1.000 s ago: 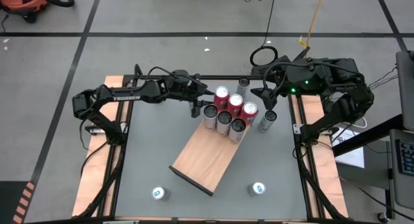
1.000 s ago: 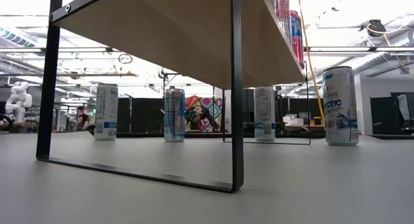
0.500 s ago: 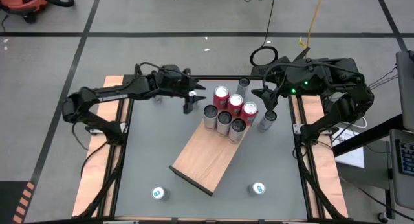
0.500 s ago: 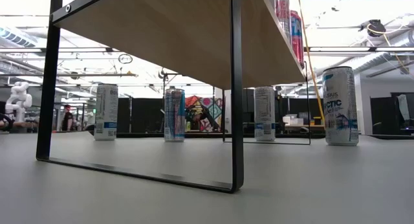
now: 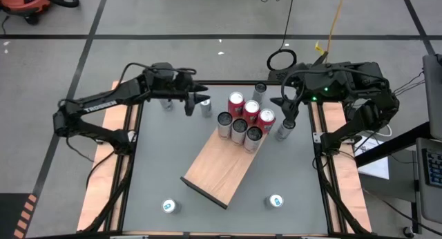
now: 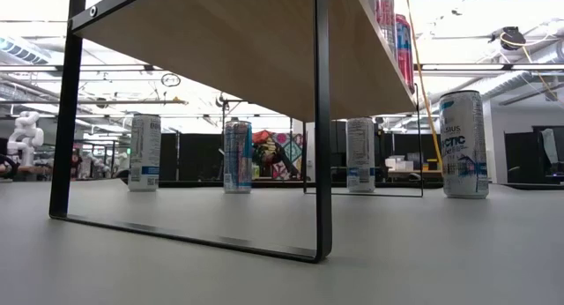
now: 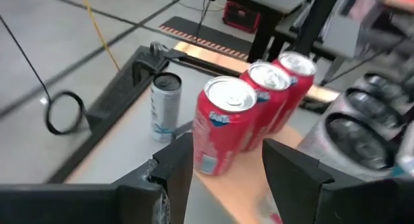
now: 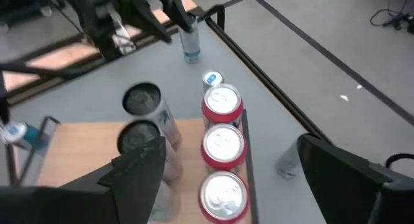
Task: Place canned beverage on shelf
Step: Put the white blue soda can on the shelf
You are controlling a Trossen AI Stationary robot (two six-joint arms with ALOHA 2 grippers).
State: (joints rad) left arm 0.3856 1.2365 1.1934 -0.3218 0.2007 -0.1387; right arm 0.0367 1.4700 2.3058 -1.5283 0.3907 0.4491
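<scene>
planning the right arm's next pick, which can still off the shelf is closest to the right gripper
The grey can standing on the table just right of the shelf, directly below the open right gripper; the other loose cans stand farther off.

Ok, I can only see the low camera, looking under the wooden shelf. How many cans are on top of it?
Observer: Six, at one end of the shelf: a row of three red cans and a row of three silver cans.
Operator: Where are the robot's hands? I can't see any!
Observer: The left gripper hangs over the table beside the red row, next to a loose can.
Operator: Is it holding something?
Observer: No, its fingers are apart with nothing between them. The right gripper, on the other side of the cans, is open and empty too.
</scene>
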